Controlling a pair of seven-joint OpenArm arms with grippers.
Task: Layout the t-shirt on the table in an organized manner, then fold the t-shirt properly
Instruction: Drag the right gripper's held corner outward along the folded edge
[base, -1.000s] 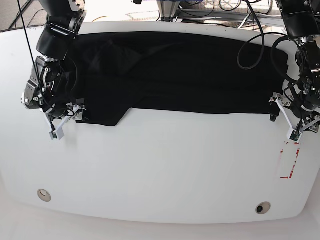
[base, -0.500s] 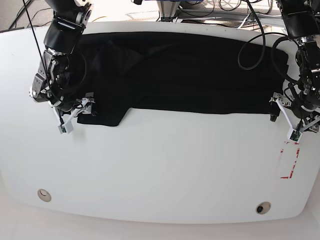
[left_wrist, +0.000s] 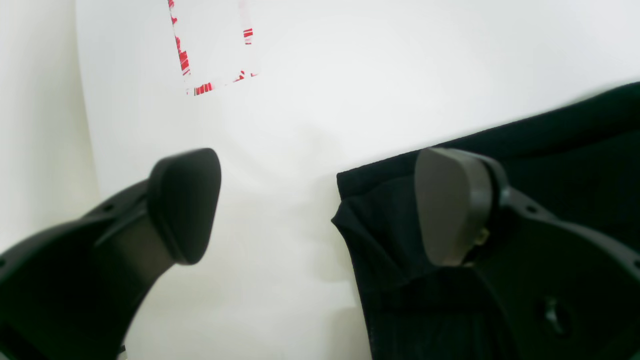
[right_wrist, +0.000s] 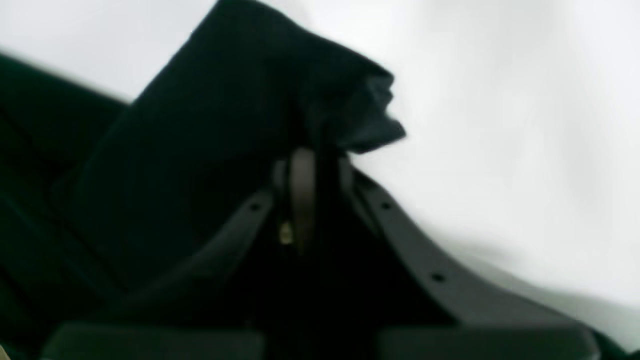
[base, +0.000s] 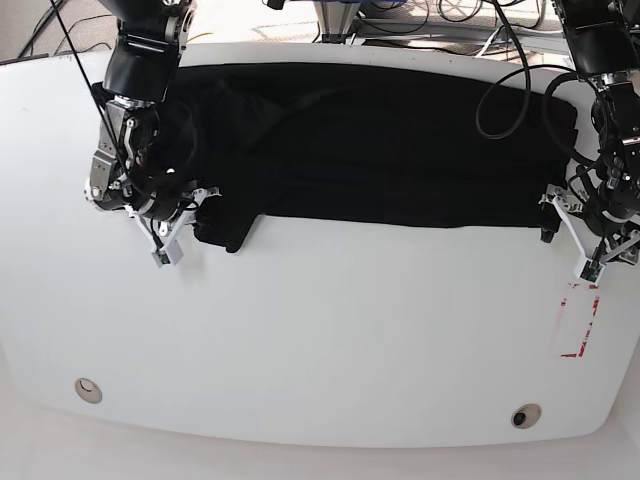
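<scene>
The big soft black short-sleeved t-shirt lies spread as a wide band across the far half of the glossy white table w/ curved edges, toward 12 o'clock in the base view. Its near edge runs mostly straight, w/ a small flap hanging lower at about 9 o'clock.

Right gripper, on the base view's left side: its two fingers are pinched tight together on a bunched corner of the shirt. In the right wrist view the cloth sticks up past the tips toward 12 o'clock, lifted a bit off the white top. That view is blurry.

Left gripper, at the base view's 3 o'clock: its jaws are spread wide, nothing held. In the left wrist view one dark pad sits over bare table at 9 o'clock; the other pad sits over the shirt's corner at 3 o'clock. Can't tell if it touches the cloth.

The red dashed rectangle mark is on the table near the left gripper, toward 4 o'clock in the base view. Two small round holes sit near the front edge, at approx. 7 and 5 o'clock.
</scene>
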